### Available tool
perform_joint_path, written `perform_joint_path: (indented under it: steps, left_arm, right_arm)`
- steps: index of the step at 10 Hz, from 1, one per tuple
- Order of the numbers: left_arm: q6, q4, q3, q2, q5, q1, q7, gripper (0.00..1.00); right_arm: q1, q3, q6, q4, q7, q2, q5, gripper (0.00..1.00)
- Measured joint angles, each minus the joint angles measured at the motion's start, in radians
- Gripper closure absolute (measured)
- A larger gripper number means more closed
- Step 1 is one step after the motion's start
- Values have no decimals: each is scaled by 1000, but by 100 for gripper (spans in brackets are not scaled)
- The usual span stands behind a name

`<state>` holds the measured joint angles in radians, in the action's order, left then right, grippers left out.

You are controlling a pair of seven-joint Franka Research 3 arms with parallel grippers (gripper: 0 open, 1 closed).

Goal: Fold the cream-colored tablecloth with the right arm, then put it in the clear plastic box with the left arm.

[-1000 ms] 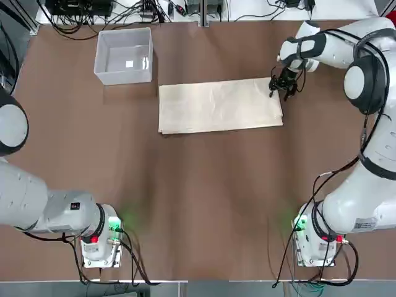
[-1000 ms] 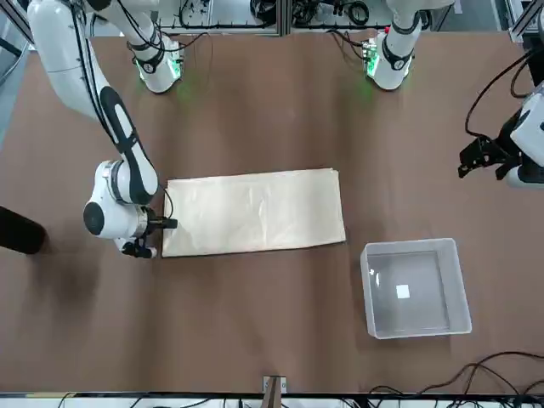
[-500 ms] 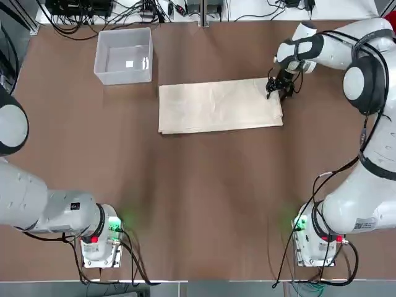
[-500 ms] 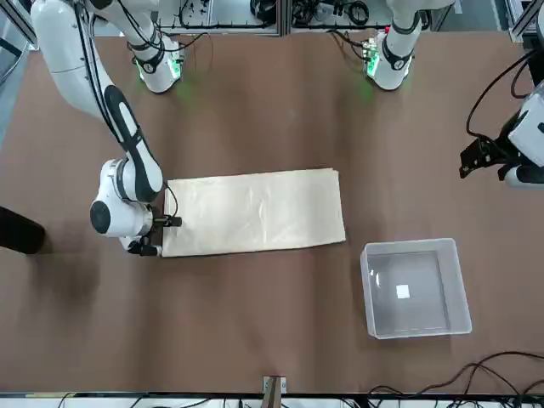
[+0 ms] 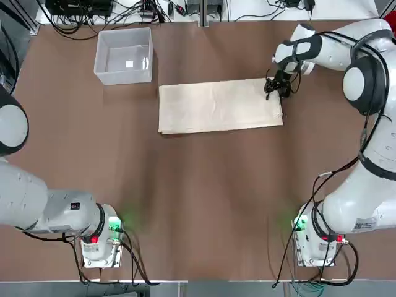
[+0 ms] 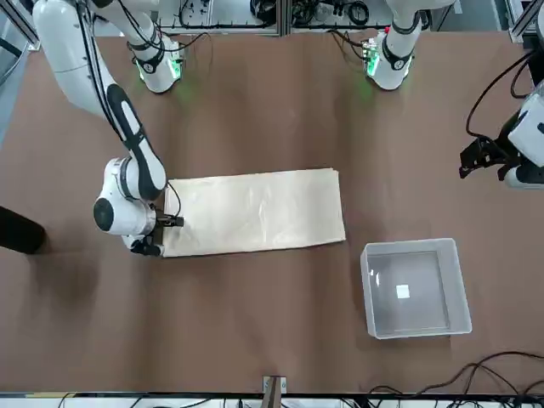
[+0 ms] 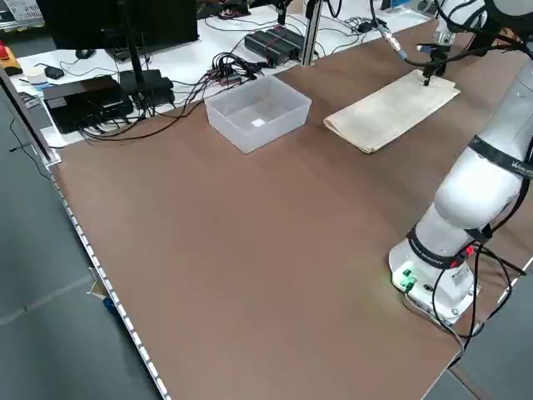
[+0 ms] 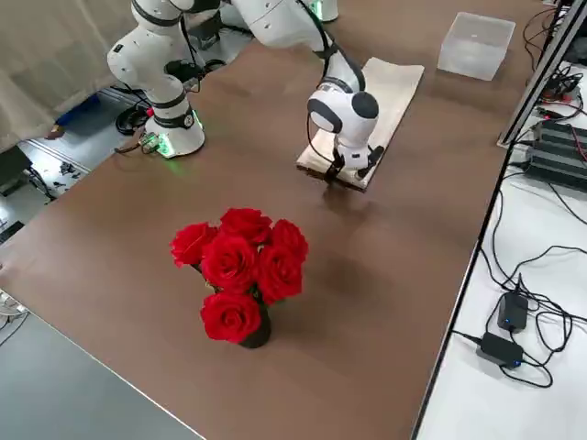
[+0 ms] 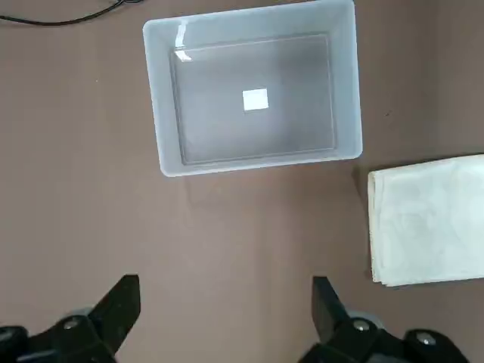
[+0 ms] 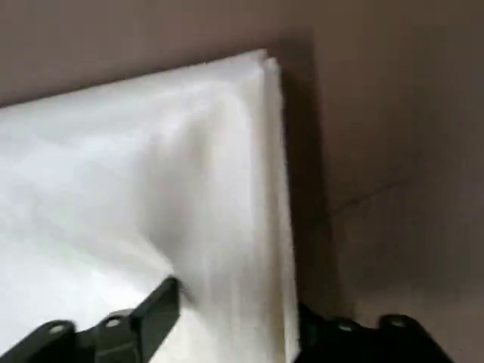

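Cream-colored tablecloth lies as a long folded strip at table centre, the clear plastic box at its ten o'clock, empty. Right gripper has shifted inward onto the cloth's far right corner, its fingers narrowing, seemingly pinching the layered edge for another fold. Left gripper waits wide open over the table beside the box.

The right arm is extended across the desk, its wrist bent downward. The right hand points down at the far right corner of the cream-colored tablecloth; its 2 fingers straddle the cloth edge, 1 on top of the fabric and 1 outside it, jaws partly closed. The left arm is parked at the left side, raised above the desk. The left hand faces straight down, its 2 fingers spread wide and holding nothing.
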<state>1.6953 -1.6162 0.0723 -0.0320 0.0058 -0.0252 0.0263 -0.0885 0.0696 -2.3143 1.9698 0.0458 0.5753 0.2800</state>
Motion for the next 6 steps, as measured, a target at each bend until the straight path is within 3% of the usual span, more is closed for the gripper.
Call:
perform_joint_path:
  steps: [3, 6]
  left_arm:
    - [0, 0, 0, 0, 0, 0, 0, 0]
    - [0, 1, 0, -4, 0, -1, 0, 0]
  right_arm:
    - [-1, -1, -8, 4, 1, 1, 58, 67]
    - [-1, -1, -15, 4, 2, 2, 70, 78]
